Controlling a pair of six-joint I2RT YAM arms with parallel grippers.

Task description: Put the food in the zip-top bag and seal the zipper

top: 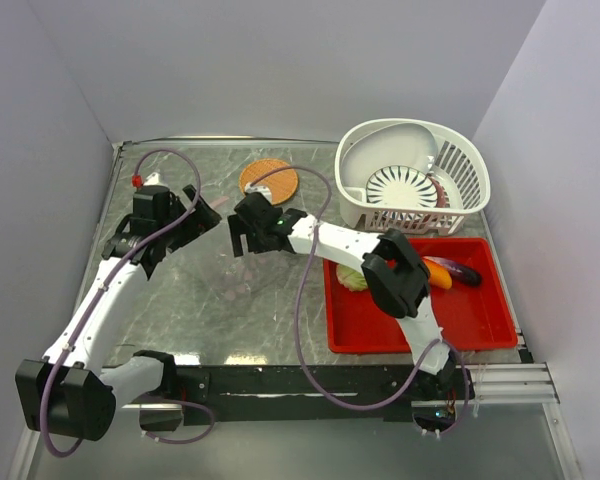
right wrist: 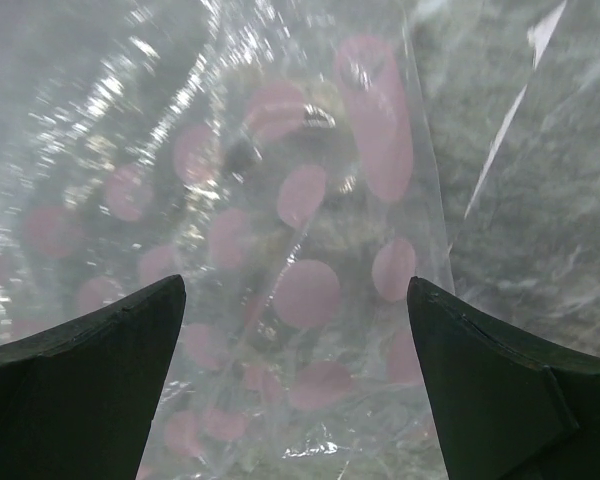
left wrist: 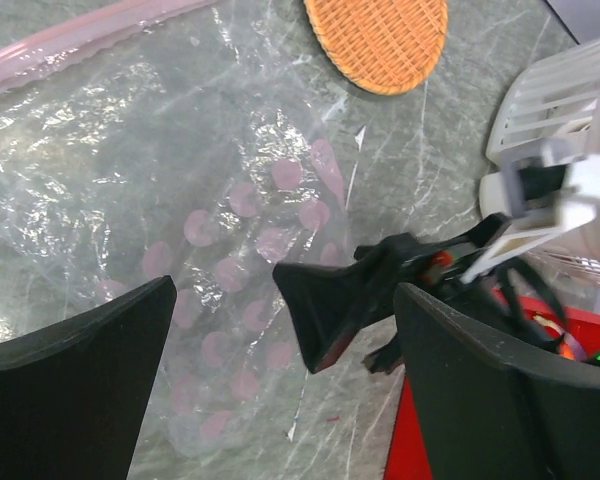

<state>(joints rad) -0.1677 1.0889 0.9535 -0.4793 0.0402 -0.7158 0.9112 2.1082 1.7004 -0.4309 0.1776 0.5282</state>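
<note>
Closest to me at the bottom of the overhead view are the 2 arm bases, with the left arm (top: 100, 300) reaching up the left side and the right arm (top: 330, 240) bent across the middle of the grey marbled table (top: 250, 325). At the back right stands the white slotted basket (top: 462, 150), and just in front of it lies the red tray (top: 470, 320). The zip-top bag (top: 235, 272) lies flat on the table between the 2 wrists, well left of the tray, clear with pink dots, and I see nothing inside it. Its zipper (left wrist: 70, 50) shows as a pinkish strip along the far edge in my left wrist view. The woven orange disc (top: 268, 180) sits beyond the bag. The food is in the tray: a pale green cabbage (top: 352, 279), half hidden by the right arm, an orange-red fruit (top: 438, 272) and a purple eggplant (top: 464, 271) beside it. My left gripper (left wrist: 285, 290) is spread wide over the bag, holding nothing. My right gripper (right wrist: 296, 290) is likewise fully spread above the dotted plastic, empty; I cannot tell whether either touches the bag.
</note>
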